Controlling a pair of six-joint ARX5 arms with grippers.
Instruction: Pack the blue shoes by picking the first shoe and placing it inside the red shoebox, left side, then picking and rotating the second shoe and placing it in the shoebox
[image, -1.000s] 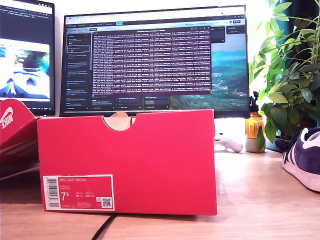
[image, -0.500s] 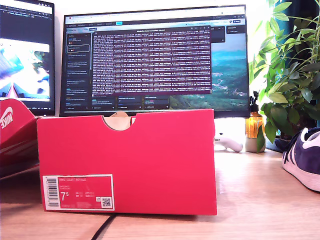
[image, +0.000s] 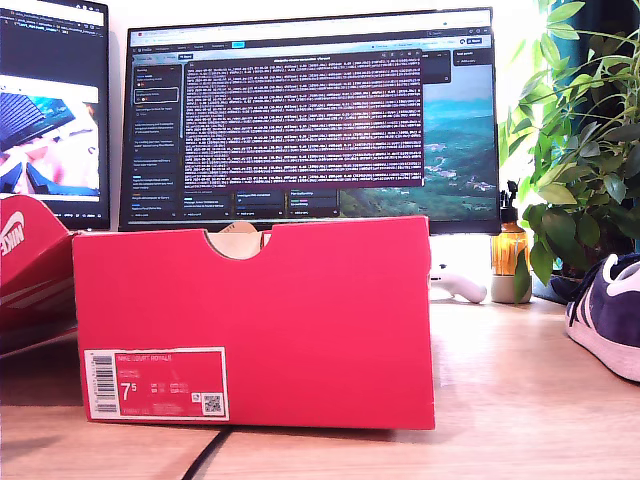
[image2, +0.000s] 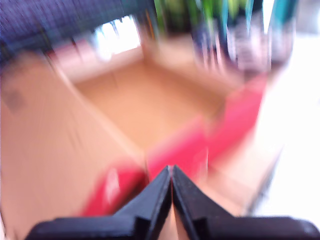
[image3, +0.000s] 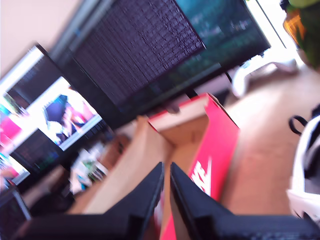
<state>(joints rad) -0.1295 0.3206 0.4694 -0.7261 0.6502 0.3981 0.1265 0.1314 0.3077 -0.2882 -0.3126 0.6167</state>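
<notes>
The red shoebox (image: 255, 325) sits on the wooden desk (image: 520, 400), its long red wall facing the exterior camera, half-round notch in the top edge, white "7.5" label (image: 155, 383) low toward the exterior view's left. The red lid (image: 25, 270) with its white swoosh leans just beside the box at the exterior view's left edge. One blue shoe (image: 608, 315), navy with a white sole, lies on the desk at the exterior view's right edge, well apart from the box; only part of it is in shot. Can't see a second shoe, and the box interior is hidden from this angle.

No arm shows in the exterior view. First wrist view is heavily motion-blurred: my first gripper (image2: 171, 175) has its black fingers pressed together tip to tip, nothing between them, above the open box's tan cardboard interior and red wall (image2: 235, 120). Second wrist view is also blurred: my second gripper (image3: 166, 175) has its fingers close, a thin gap between them, nothing pinched. It looks down at the open box (image3: 210, 145), with a white-soled shoe (image3: 306, 165) at the frame edge beside the box.

Behind the box are a big monitor (image: 310, 120) showing terminal text, a second screen (image: 50, 110) at the exterior view's left, a leafy plant (image: 580, 140) and an amber bottle (image: 508, 250) at its right. A black cable (image: 205, 455) runs out from under the box.
</notes>
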